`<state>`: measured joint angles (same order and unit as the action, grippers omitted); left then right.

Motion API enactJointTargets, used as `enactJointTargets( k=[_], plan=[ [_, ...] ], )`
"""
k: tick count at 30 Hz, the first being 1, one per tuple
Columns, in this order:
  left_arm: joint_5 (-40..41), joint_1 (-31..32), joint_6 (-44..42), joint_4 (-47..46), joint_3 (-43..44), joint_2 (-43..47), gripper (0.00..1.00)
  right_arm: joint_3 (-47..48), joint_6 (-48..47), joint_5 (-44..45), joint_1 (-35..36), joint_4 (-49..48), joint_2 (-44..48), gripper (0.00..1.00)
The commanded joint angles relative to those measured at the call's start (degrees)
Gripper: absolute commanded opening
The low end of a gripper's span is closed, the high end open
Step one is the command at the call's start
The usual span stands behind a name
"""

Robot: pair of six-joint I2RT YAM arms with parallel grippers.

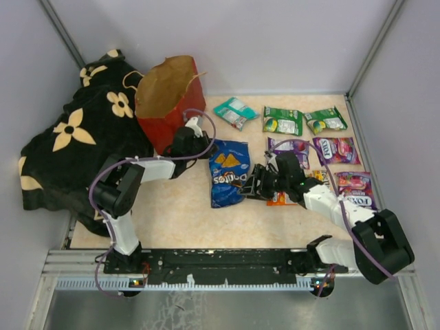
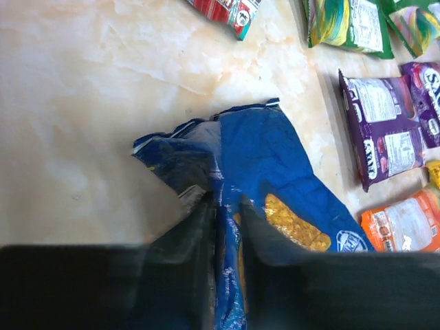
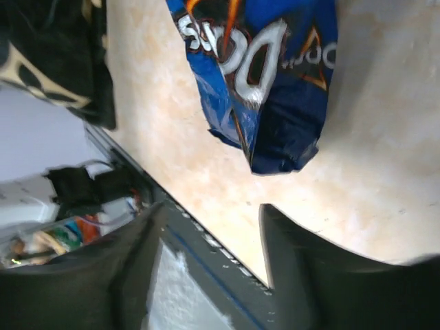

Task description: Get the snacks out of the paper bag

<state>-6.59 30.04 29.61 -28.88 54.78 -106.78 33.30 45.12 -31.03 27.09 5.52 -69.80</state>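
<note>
- Right gripper (image 3: pixel 210 212), at the near right end of the large, shiny blue Doritos bag (image 1: pixel 229 172), holds its jaws apart on nothing.
- Left gripper (image 2: pixel 223 201) is letting go of that bag's crumpled far edge.
- Small shiny snack packets (image 1: pixel 282 121) lie in rows to its right.
- The red paper gift bag (image 1: pixel 159 127) stands open-mouthed beyond its far left.

The flat table top (image 1: pixel 172 213) is pale tan stone with cloudy marks. Plain grey-white walls (image 1: pixel 275 41) stand on three sides, with thin grey metal strips (image 1: pixel 372 48) in the corners. A silver metal rail (image 1: pixel 227 278) runs along the near edge. The light is soft.
</note>
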Motion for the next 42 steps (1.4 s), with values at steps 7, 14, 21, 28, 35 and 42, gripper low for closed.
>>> enactJointTargets(
  k=[7, 14, 21, 28, 35, 42],
  plan=[
    [-9.0, 0.4, -5.6, 4.9, -0.9, 7.9, 1.00, 6.7, -6.8, 7.6, -2.6, 9.0, -0.8, 0.93],
    [-9.6, 5.1, -1.5, 5.8, -11.7, 16.4, 1.00, 9.0, -13.9, 6.0, -5.2, 4.4, -6.4, 0.83],
    [-8.0, 7.6, 3.7, 2.8, -26.5, 27.4, 1.00, 5.5, -21.0, 1.0, -2.3, -5.9, -8.8, 0.83],
    [-8.1, 8.7, 6.4, 0.5, -36.0, 34.7, 1.00, 5.4, -21.7, 0.8, 0.7, -14.0, -16.9, 0.83],
    [-8.3, 9.2, 8.5, -4.7, -39.7, 33.6, 1.00, 5.2, -18.6, -4.0, 3.1, -24.7, -23.9, 0.77],
    [-8.7, 9.2, 7.2, -4.6, -33.3, 22.7, 1.00, 2.4, -11.5, -8.7, 5.6, -32.0, -22.0, 0.44]
  ],
)
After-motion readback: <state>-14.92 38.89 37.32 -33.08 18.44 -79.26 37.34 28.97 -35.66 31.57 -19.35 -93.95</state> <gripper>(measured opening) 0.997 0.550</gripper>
